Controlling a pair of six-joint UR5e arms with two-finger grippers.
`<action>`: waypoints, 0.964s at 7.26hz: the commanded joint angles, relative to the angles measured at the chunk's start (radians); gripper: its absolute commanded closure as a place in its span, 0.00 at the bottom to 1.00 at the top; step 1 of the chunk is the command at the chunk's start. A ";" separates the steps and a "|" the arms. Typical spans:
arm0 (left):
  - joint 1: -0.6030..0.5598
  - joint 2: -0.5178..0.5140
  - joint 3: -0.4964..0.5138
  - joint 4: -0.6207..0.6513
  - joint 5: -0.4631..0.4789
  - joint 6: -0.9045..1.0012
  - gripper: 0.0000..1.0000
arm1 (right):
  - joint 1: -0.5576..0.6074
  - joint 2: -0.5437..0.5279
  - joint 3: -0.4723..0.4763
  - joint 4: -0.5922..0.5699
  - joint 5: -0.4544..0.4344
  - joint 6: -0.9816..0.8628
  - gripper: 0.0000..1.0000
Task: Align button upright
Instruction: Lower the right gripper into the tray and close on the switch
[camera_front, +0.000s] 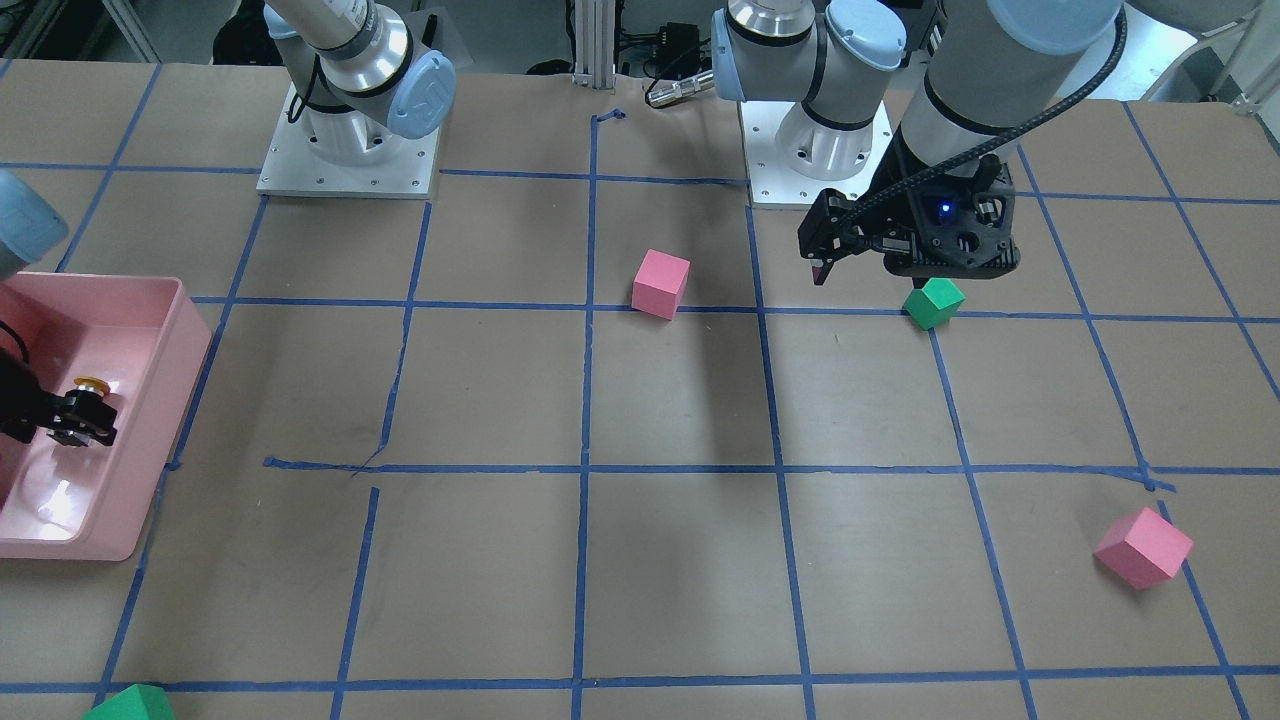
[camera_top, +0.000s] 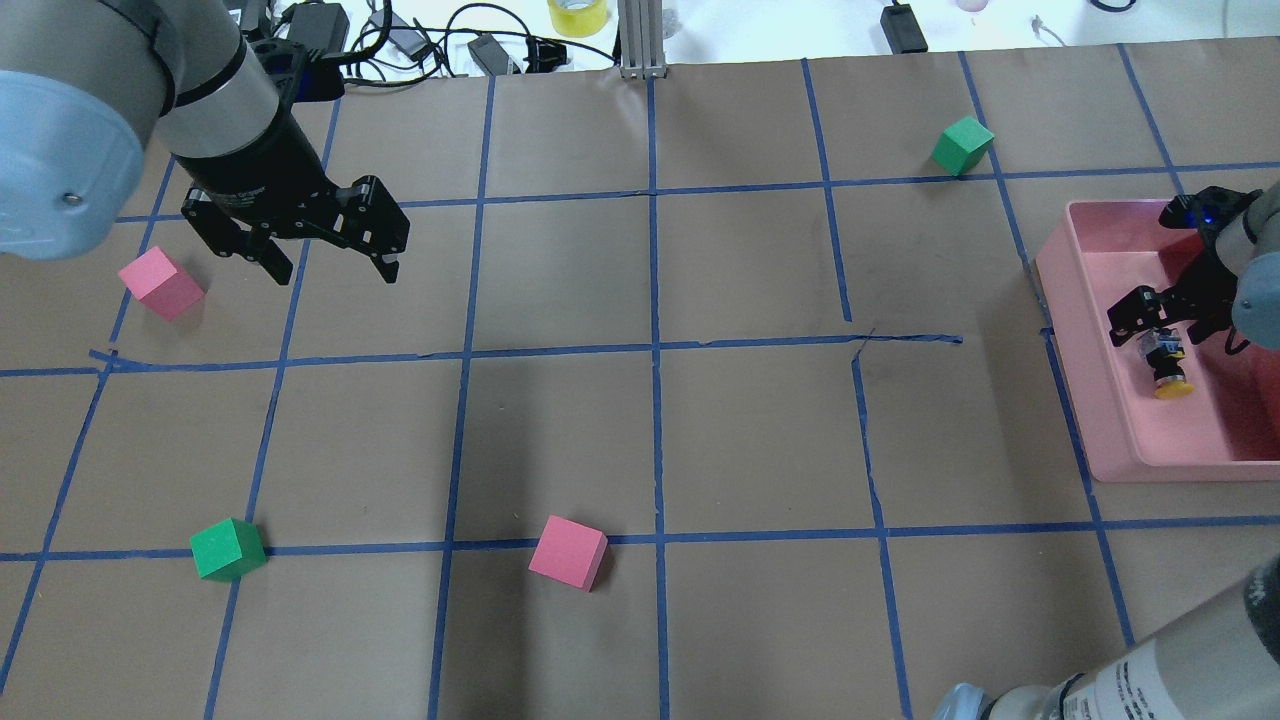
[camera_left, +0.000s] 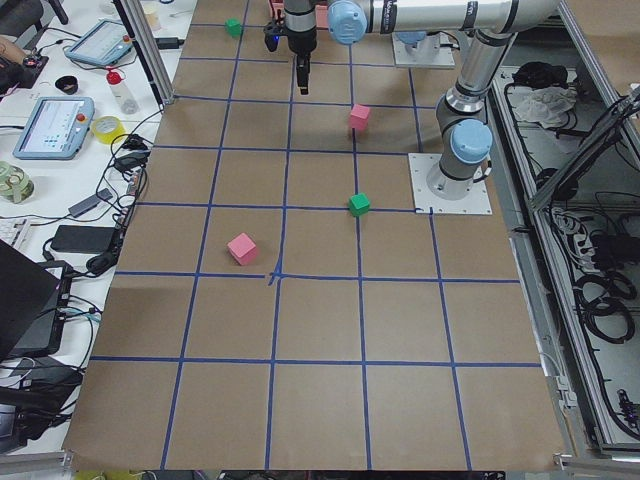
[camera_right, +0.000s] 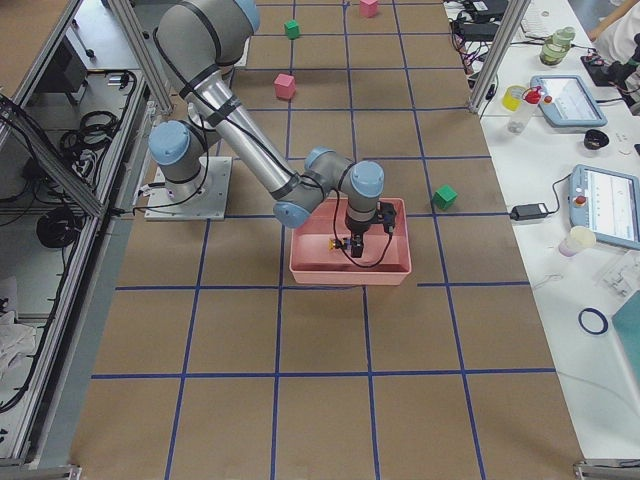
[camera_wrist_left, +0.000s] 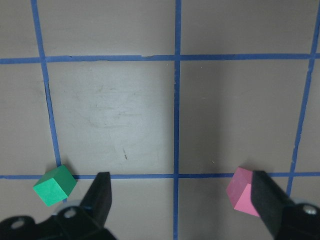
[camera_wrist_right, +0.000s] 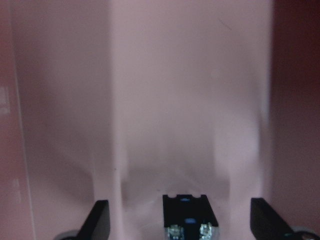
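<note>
The button (camera_top: 1165, 372) appears to lie on its side inside the pink bin (camera_top: 1075, 330), its yellow cap pointing toward the robot. It also shows in the front view (camera_front: 92, 386). My right gripper (camera_top: 1150, 318) is down in the bin over the button's base end, with its fingers wide apart. In the right wrist view the button's base (camera_wrist_right: 189, 220) sits low between the two open fingers (camera_wrist_right: 99, 220), not clamped. My left gripper (camera_top: 330, 262) is open and empty, hovering above the table far from the bin, between a pink cube (camera_top: 160, 283) and the table's middle.
A green cube (camera_top: 227, 549) and a pink cube (camera_top: 568, 552) lie near the robot's side. Another green cube (camera_top: 962, 145) lies at the far right, close to the bin. Blue tape lines grid the brown table.
</note>
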 joint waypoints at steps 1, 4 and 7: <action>0.000 0.004 0.002 -0.001 0.002 0.003 0.00 | 0.000 0.011 0.001 -0.045 -0.002 0.000 0.06; 0.000 -0.001 0.008 0.001 0.002 0.003 0.00 | 0.000 0.008 0.004 -0.037 -0.005 -0.009 0.51; 0.002 -0.002 0.005 0.002 0.002 0.003 0.00 | 0.000 -0.001 0.002 -0.030 -0.004 -0.023 0.88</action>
